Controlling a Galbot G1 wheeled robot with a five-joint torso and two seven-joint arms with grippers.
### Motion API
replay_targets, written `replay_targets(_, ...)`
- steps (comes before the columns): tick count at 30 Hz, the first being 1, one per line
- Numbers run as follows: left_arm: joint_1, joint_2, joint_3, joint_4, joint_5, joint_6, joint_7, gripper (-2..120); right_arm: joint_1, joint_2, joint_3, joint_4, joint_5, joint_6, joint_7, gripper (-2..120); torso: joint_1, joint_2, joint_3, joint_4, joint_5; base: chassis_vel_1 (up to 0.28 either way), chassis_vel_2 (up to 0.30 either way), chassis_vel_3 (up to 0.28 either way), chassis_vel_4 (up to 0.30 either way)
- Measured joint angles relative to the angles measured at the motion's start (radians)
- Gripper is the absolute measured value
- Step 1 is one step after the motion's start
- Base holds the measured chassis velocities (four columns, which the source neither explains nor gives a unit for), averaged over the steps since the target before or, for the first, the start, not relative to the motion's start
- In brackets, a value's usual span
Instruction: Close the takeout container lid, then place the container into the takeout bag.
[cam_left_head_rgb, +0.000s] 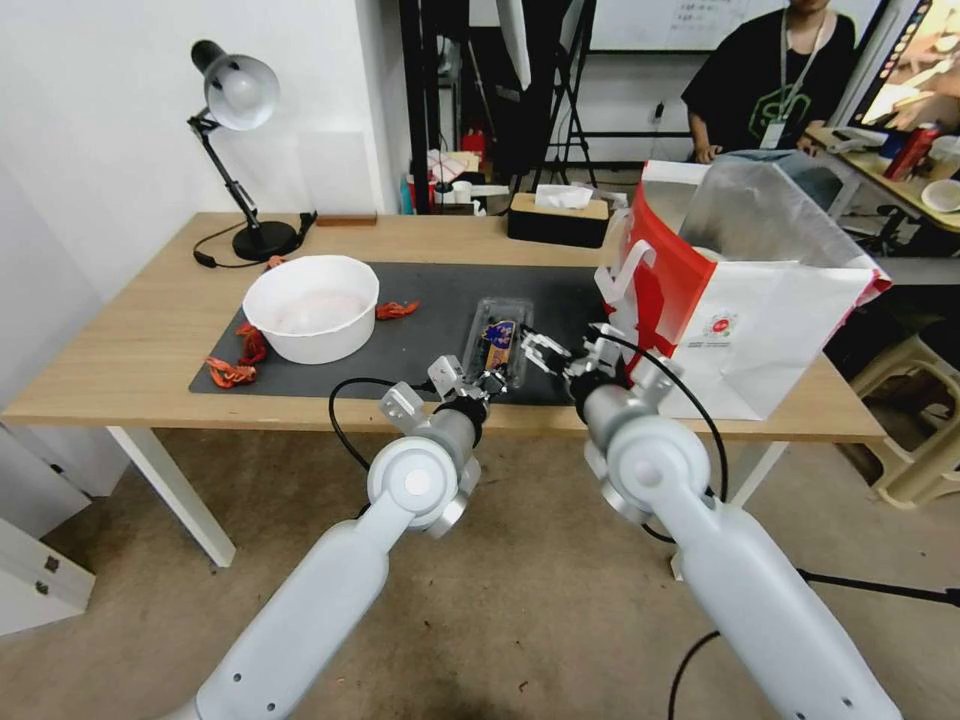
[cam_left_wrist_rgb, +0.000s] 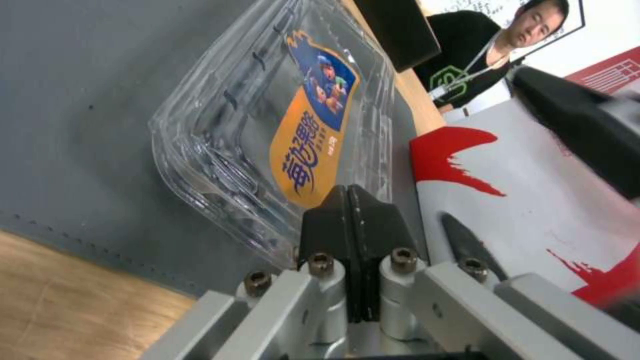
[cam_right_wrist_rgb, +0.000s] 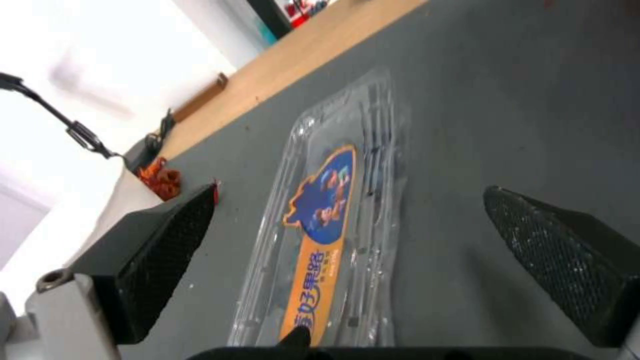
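Head view: takeout container (cam_left_head_rgb: 497, 342) on mat, long axis near-far, lid (cam_left_wrist_rgb: 313, 130) down. Left gripper (cam_left_wrist_rgb: 348, 210) closed, empty, at near end; right gripper (cam_right_wrist_rgb: 347, 265) open, just right of container. Takeout bag (cam_left_head_rgb: 745, 300) right.

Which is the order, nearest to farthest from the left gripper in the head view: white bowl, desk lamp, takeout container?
Measured from the left gripper, pads shut:
1. The takeout container, just beyond its tips on the dark mat.
2. The white bowl, to the robot's left on the mat.
3. The desk lamp, at the far left back of the table.
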Motion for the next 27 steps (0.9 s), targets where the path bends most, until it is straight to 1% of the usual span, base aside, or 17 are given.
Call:
replay_targets(5,0.002,0.002,-0.001,-0.002,0.004,0.000,0.000,0,0.041,0.027,-0.026,-0.069,0.008,-0.005,0.002,99,0.000,0.000,0.000,-0.0001,0.0000,0.000,0.000,0.000,0.000)
replay_targets(10,0.004,0.003,-0.002,-0.004,0.005,-0.001,0.000,0,0.052,0.042,-0.034,-0.106,0.010,-0.007,0.002,96,0.000,0.000,0.000,-0.0001,-0.0001,0.000,0.000,0.000,0.000)
replay_targets(13,0.007,0.004,-0.003,-0.005,0.005,-0.002,0.001,0,0.053,0.057,-0.038,-0.131,0.005,-0.007,-0.001,86,0.000,0.000,0.000,-0.0001,0.0000,0.000,0.000,0.000,0.000)
replay_targets(14,0.007,0.005,-0.003,-0.006,0.006,-0.002,0.001,0,0.053,0.060,-0.040,-0.136,0.003,-0.008,-0.003,83,0.000,0.000,0.000,-0.0001,0.0001,0.000,0.000,0.000,0.000)
replay_targets(15,0.007,0.005,-0.003,-0.006,0.006,-0.002,0.001,0,0.053,0.060,-0.040,-0.136,0.003,-0.008,-0.003,83,0.000,0.000,0.000,-0.0001,0.0001,0.000,0.000,0.000,0.000)
replay_targets(17,0.010,0.006,-0.003,-0.008,0.007,-0.002,0.002,0,0.051,0.066,-0.043,-0.147,-0.005,-0.008,-0.009,71,0.000,0.000,0.000,-0.0001,0.0000,0.000,0.000,0.000,0.000)
replay_targets(18,0.010,0.006,-0.003,-0.010,0.008,-0.002,0.002,0,0.049,0.069,-0.044,-0.149,-0.007,-0.008,-0.009,68,0.000,0.000,0.000,-0.0001,0.0000,0.000,0.000,0.000,0.000)
replay_targets(19,0.010,0.006,-0.003,-0.010,0.008,-0.002,0.002,0,0.049,0.069,-0.044,-0.149,-0.007,-0.008,-0.009,68,0.000,0.000,0.000,-0.0001,0.0000,0.000,0.000,0.000,0.000)
replay_targets(22,0.012,0.009,-0.003,-0.013,0.012,-0.003,0.002,0,0.044,0.075,-0.045,-0.149,-0.010,-0.008,-0.010,53,0.000,0.000,0.000,-0.0001,0.0000,0.000,0.000,0.000,0.000)
replay_targets(23,0.012,0.009,-0.003,-0.013,0.012,-0.003,0.002,0,0.044,0.075,-0.045,-0.149,-0.010,-0.008,-0.010,53,0.000,0.000,0.000,-0.0001,0.0000,0.000,0.000,0.000,0.000)
replay_targets(25,0.013,0.010,-0.003,-0.015,0.013,-0.003,0.002,0,0.043,0.078,-0.047,-0.150,-0.013,-0.009,-0.011,43,0.000,0.000,0.000,-0.0001,0.0001,0.000,0.000,0.000,0.000)
replay_targets(26,0.013,0.010,-0.003,-0.015,0.013,-0.003,0.002,0,0.043,0.078,-0.047,-0.150,-0.013,-0.009,-0.011,43,0.000,0.000,0.000,-0.0001,0.0001,0.000,0.000,0.000,0.000)
replay_targets(27,0.013,0.010,-0.003,-0.016,0.015,-0.003,0.002,0,0.043,0.078,-0.047,-0.150,-0.014,-0.009,-0.011,37,0.000,0.000,0.000,-0.0001,0.0000,0.000,0.000,0.000,0.000)
